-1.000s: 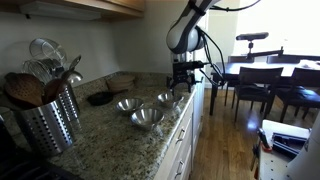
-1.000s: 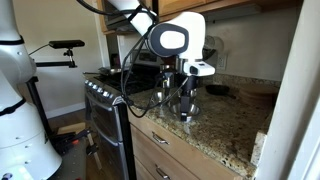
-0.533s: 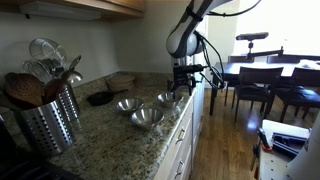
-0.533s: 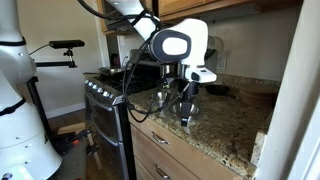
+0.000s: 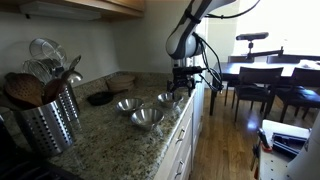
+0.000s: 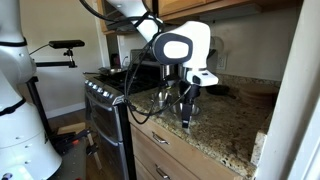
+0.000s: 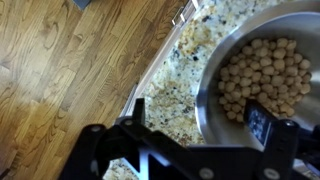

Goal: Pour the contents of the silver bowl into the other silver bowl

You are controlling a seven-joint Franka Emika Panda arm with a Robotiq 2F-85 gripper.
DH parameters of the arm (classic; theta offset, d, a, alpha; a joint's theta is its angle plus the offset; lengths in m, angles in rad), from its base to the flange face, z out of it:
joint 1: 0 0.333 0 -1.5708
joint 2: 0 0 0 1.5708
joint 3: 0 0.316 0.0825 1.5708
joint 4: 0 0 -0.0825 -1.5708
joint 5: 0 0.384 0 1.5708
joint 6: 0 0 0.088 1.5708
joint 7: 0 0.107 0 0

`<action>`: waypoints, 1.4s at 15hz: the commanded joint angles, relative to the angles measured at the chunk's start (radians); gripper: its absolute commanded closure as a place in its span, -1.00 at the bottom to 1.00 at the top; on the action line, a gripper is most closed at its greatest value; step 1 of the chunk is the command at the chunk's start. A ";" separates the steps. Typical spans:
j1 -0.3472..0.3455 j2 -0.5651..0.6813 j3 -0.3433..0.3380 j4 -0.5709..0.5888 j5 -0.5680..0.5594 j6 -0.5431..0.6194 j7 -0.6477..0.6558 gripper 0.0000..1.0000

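Note:
A small silver bowl filled with pale round nuts sits near the counter's front edge; it also shows in an exterior view. My gripper is open and straddles its rim, one finger inside the bowl and one outside over the granite. The gripper also shows just above this bowl in both exterior views. The other small silver bowl stands further along the counter. A wider steel bowl lies between them, towards the front edge.
A perforated steel utensil holder stands at the counter's near end. A black dish and a woven basket sit by the wall. A stove adjoins the counter. Wooden floor lies below the edge; dining chairs stand beyond.
The wrist has shifted slightly along the counter and settled a little lower over the filled bowl. The bowls have not moved.

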 commanded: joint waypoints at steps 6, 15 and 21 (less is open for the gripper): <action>0.015 0.045 -0.013 0.046 0.032 0.020 -0.019 -0.24; 0.018 0.057 -0.014 0.062 0.030 0.018 -0.016 0.82; 0.021 0.048 -0.017 0.076 0.023 0.018 -0.016 0.85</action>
